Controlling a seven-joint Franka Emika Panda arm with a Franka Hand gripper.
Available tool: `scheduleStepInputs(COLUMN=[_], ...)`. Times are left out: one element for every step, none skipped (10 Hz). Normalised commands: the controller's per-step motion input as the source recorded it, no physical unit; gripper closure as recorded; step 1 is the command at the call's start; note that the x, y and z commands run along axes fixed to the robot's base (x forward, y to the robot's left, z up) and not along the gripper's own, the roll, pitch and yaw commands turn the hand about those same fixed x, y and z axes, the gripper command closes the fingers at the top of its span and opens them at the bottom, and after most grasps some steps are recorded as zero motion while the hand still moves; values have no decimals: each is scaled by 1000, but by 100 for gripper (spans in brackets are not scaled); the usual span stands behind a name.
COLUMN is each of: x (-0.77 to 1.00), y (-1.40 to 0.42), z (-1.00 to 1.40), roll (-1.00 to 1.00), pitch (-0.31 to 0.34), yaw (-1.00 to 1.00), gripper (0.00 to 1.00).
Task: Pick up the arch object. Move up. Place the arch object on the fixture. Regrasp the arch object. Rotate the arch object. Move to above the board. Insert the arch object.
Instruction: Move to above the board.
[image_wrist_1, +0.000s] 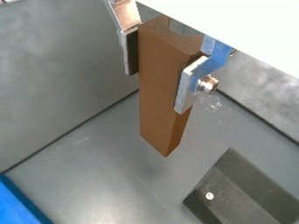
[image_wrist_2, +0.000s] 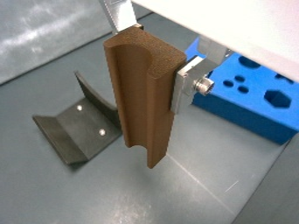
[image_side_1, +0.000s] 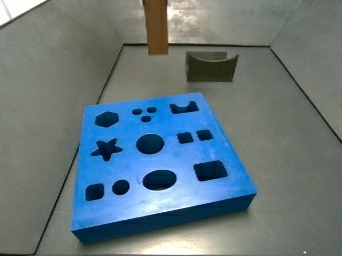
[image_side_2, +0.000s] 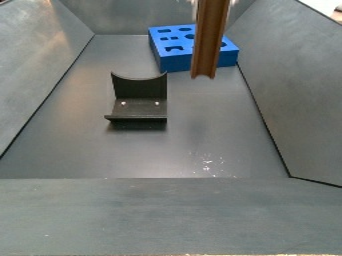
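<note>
The jaws (image_wrist_2: 149, 54) pinch the upper part of the arch object (image_wrist_2: 140, 96), one silver finger (image_wrist_2: 191, 83) flat against each side. It is a long orange-brown wooden bar, hanging upright from the jaws with its lower end clear of the grey floor (image_wrist_2: 222, 184). In a wrist view one long face has a shallow rounded groove running down its length; the other faces look plain, as on the flat side (image_wrist_1: 163, 96).

In both side views only the bar shows, reaching down from the top edge (image_side_1: 156, 28) (image_side_2: 209, 40); the jaws themselves are out of frame there.

Below and to one side of the jaws stands the fixture (image_wrist_2: 79, 127), a dark open bracket with a curved dip in its top (image_side_2: 138, 98). The blue board (image_side_1: 163, 165) lies on the floor well apart from the jaws, its shaped holes open.
</note>
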Motion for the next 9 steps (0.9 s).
scheduleStepInputs(x=[55,25,18,130,136,145,152,164,171], y=[-73,-39,-27,-1000,-1000,-1000,-1000,-1000,-1000], z=[713,429,315,394,372,391,386,377,380], roll=[109,102,99,-16,-14,-26,-46,-17,-3], pitch=[87,80,79,343,336,300,248,162,139], yaw=[44,47,46,-323,-284,-161,-111,-31,-2], gripper=[100,100,100,100,100,100,100,100,100])
